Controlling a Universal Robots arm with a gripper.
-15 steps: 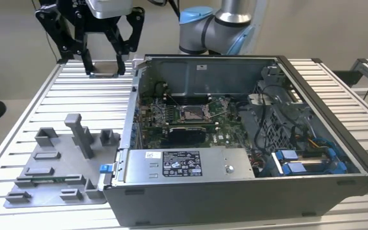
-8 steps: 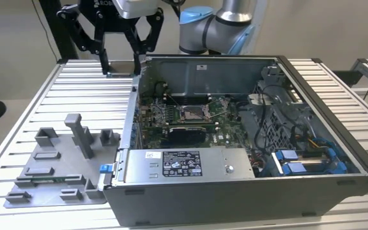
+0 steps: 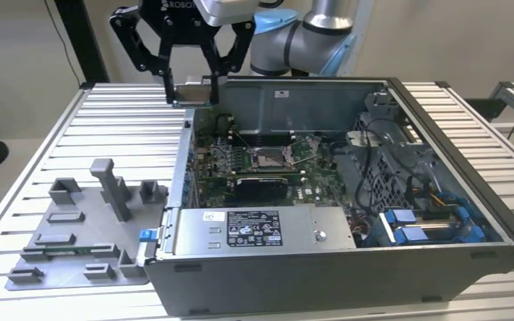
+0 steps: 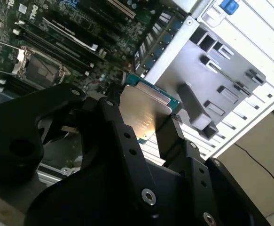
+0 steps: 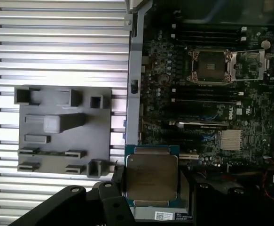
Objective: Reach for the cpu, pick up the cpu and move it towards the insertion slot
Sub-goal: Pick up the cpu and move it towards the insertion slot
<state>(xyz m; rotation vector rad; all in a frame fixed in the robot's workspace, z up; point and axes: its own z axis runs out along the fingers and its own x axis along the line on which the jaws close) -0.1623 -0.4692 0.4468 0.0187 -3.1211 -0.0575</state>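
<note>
In the exterior view, the black end effector (image 3: 191, 97) hangs above the far corner of the open computer case (image 3: 347, 281), on the exterior view's left side of it, with its two fingers (image 3: 169, 83) drawn in on the cpu (image 3: 192, 92), a small pale plate held clear of the slatted desk (image 3: 123, 134). Inside the case, the insertion slot (image 3: 272, 157) sits near the middle of the green motherboard (image 3: 239, 160), well apart from the held chip. The grey fixture plate (image 3: 78, 241) lies on the desk beside the case.

In the second wrist view, the cpu (image 4: 144, 113) is clamped by its edges between the black fingers (image 4: 115, 122), its silver face tilted, with the case wall just behind it. The insertion slot (image 4: 31, 66) shows farther off on the board.

In the first wrist view, the cpu (image 5: 152, 176) is pinched at its side by a finger (image 5: 117, 181) and sits over the case edge. The insertion slot (image 5: 211, 66), with its shiny frame, lies well apart from it across the motherboard (image 5: 198, 117). The fixture plate (image 5: 64, 132) is beside the case.
</note>
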